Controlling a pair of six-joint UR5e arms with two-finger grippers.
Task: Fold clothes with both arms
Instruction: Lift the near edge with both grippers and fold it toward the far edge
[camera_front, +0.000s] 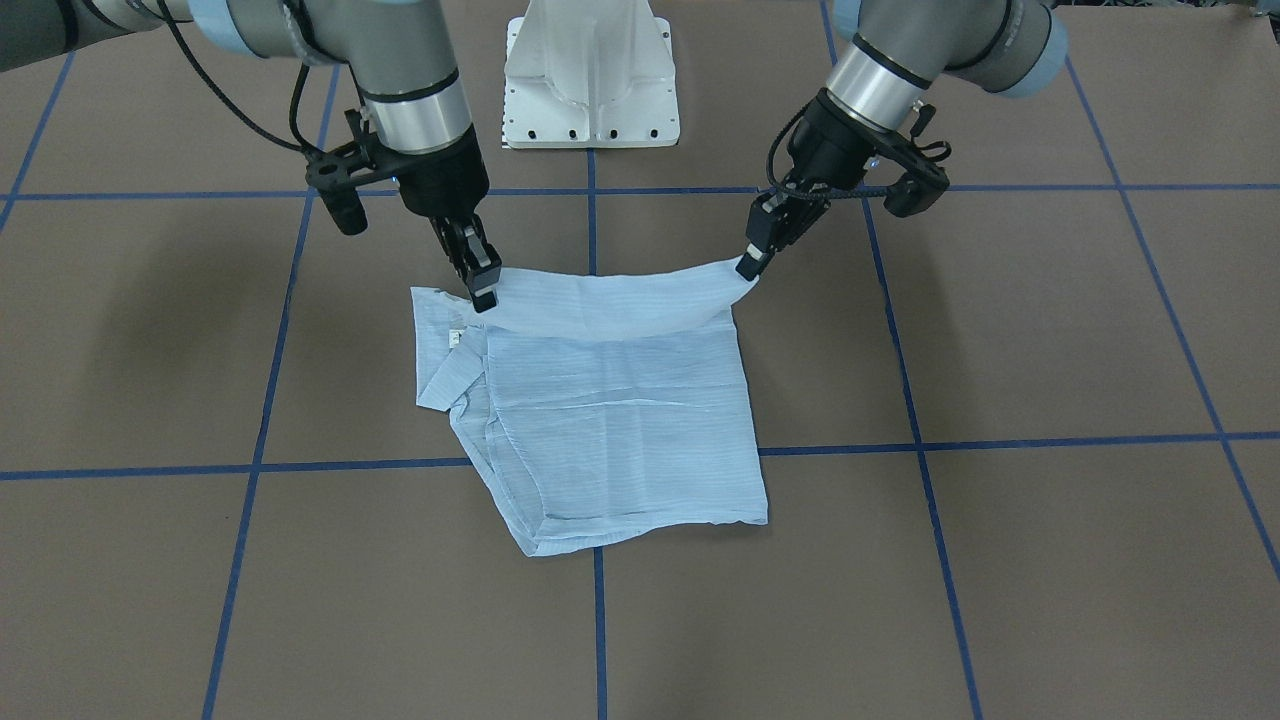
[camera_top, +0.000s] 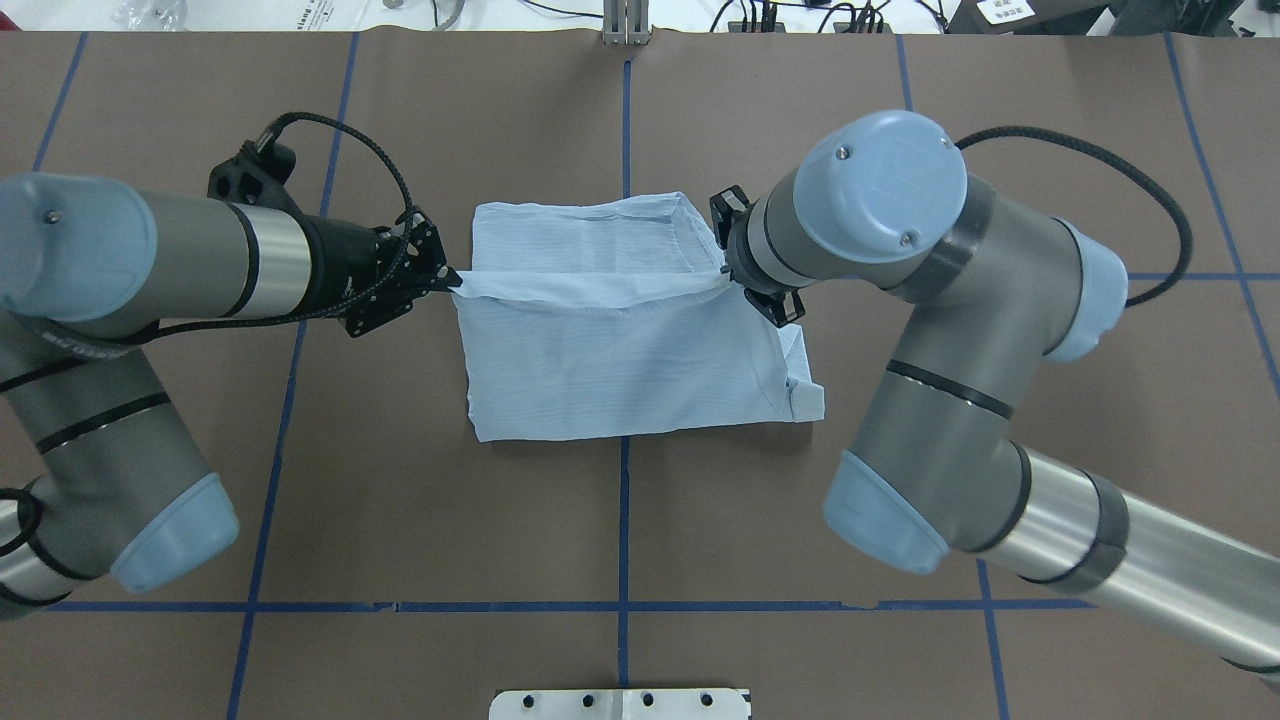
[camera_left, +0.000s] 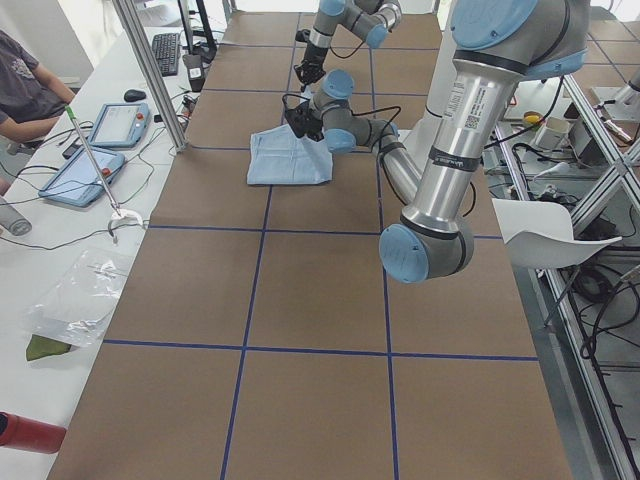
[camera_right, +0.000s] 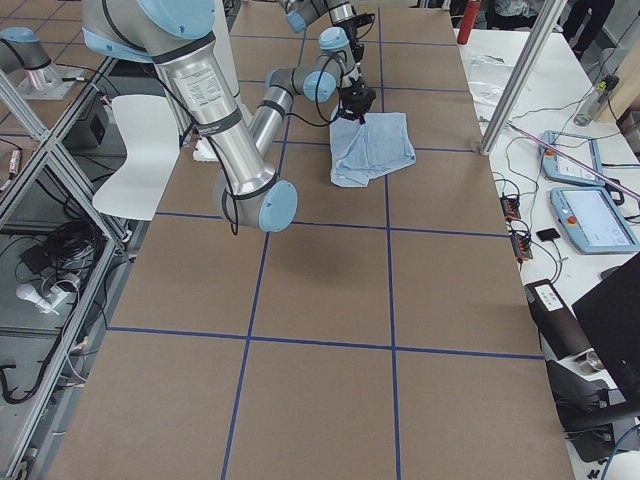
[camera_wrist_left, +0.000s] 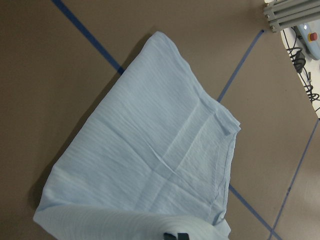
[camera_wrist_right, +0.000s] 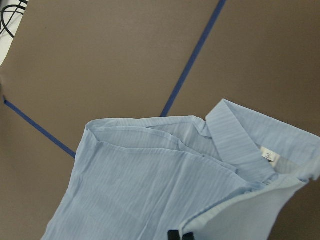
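The pale-blue striped shirt (camera_front: 610, 420) lies folded in the middle of the table, its collar (camera_front: 450, 370) and neck label toward my right arm. My left gripper (camera_front: 752, 265) and my right gripper (camera_front: 483, 290) are each shut on an end of the shirt's edge nearest my base. They hold it raised as a sagging band over the rest of the shirt. In the overhead view the left gripper (camera_top: 450, 282) pinches the shirt (camera_top: 620, 350); the right gripper's fingers are partly hidden under its wrist. The right wrist view shows the collar (camera_wrist_right: 245, 145), the left wrist view the folded cloth (camera_wrist_left: 150, 150).
The white pedestal base (camera_front: 592, 80) stands behind the shirt. Blue tape lines (camera_front: 600, 620) cross the brown table. In the side views a metal post (camera_left: 150, 75) and operators' tablets (camera_left: 85, 175) stand at the far table edge.
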